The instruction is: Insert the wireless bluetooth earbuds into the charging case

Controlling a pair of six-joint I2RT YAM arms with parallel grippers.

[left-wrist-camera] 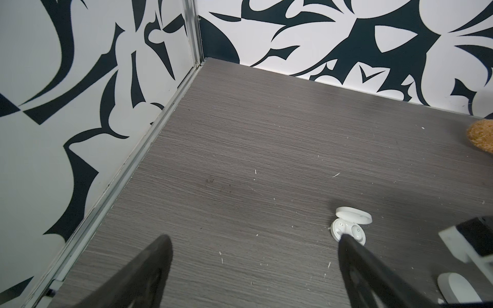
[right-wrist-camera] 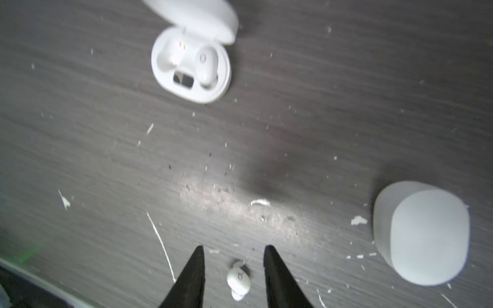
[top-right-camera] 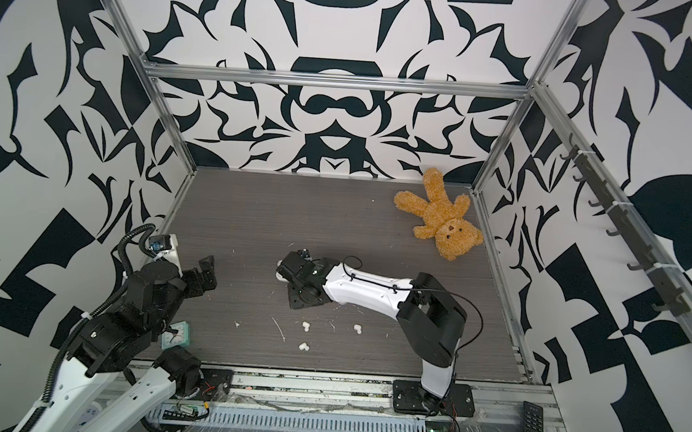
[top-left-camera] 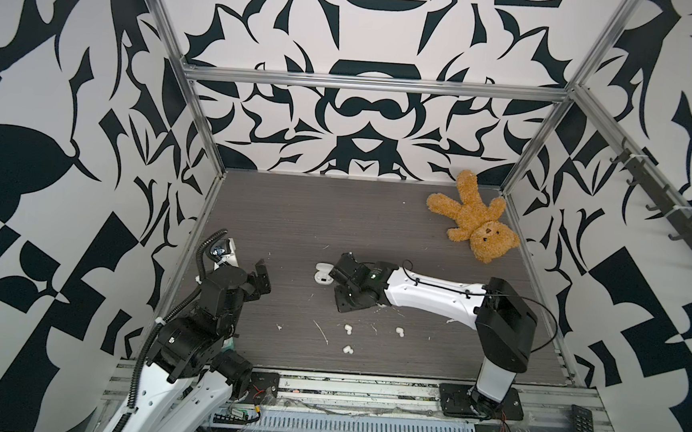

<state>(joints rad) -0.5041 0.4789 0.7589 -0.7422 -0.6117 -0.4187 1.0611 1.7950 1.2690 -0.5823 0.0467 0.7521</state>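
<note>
One earbud (right-wrist-camera: 238, 278) lies on the table (right-wrist-camera: 293, 120) between the right fingers (right-wrist-camera: 193, 274), which stand apart, clear of it. Left fingers (left-wrist-camera: 149, 266) spread wide, empty. Open charging case (right-wrist-camera: 170, 88) has one well vacant. Bud judged light, glossy, slip-prone; grip across the broad lobe.

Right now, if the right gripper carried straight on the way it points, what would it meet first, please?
Probably the bare table top, short of the open charging case; depth is hard to judge. The loose earbud shows in the gap of the right gripper, behind its tips, not ahead.
</note>
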